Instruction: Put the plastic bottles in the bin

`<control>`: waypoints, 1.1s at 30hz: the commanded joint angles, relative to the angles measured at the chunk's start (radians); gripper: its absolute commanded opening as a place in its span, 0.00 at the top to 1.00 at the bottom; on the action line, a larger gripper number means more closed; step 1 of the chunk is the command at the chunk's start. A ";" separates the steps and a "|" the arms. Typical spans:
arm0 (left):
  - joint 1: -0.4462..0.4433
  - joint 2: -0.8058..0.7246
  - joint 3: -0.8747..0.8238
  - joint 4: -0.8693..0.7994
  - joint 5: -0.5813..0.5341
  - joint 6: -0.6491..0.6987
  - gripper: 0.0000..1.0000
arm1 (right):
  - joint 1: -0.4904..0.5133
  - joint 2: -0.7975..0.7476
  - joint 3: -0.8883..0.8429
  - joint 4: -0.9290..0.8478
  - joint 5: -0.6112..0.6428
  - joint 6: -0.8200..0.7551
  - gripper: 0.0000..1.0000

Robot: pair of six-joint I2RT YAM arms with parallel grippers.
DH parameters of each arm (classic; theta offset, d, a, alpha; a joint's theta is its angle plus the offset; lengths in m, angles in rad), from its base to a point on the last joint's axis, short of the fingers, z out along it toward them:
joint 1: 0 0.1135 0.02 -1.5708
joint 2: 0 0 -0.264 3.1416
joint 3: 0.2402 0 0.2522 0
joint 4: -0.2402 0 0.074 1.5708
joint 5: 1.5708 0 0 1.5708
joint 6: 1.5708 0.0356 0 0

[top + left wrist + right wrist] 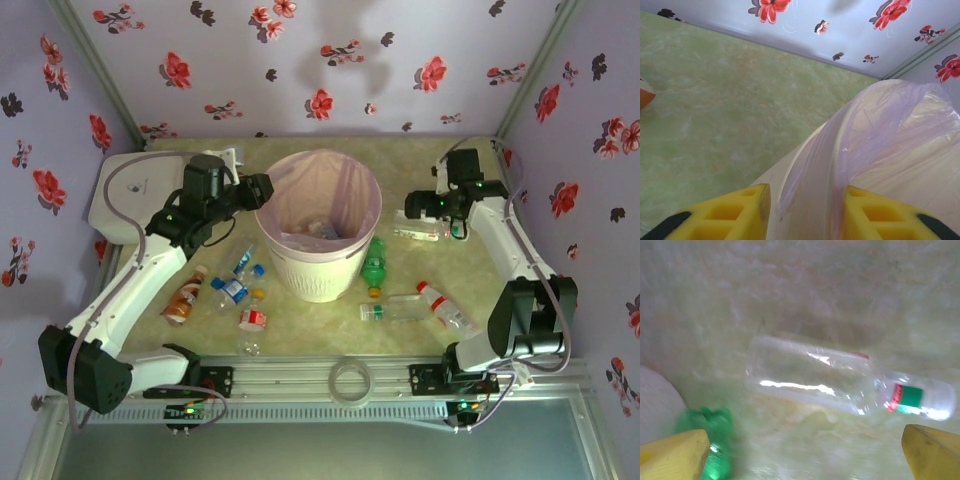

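Two yellow fingers [725,215] straddle bin [318,282] rim (liner [880,145] between)

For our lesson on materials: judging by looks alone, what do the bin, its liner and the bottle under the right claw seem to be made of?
The bin: opaque white plastic, apparently matte, with moulded ribbed sides.
The liner: thin pale pink plastic film, translucent and wrinkled, draped over the rim.
The bottle: clear glossy plastic, probably thin-walled; the table shows through it and bright highlights streak along its side.
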 commanded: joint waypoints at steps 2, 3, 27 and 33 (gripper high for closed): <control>0.007 0.039 -0.008 -0.041 0.000 0.007 0.61 | -0.003 0.006 -0.034 -0.094 0.028 -0.552 0.01; 0.007 0.049 -0.002 -0.044 0.003 0.008 0.61 | -0.002 0.010 -0.040 -0.071 0.027 -0.608 0.01; 0.009 0.026 0.022 -0.052 0.041 -0.006 0.61 | -0.022 0.452 0.136 0.001 0.010 -0.961 0.01; 0.018 -0.007 0.003 -0.052 0.041 -0.013 0.61 | -0.015 0.497 0.139 0.029 -0.013 -0.907 0.04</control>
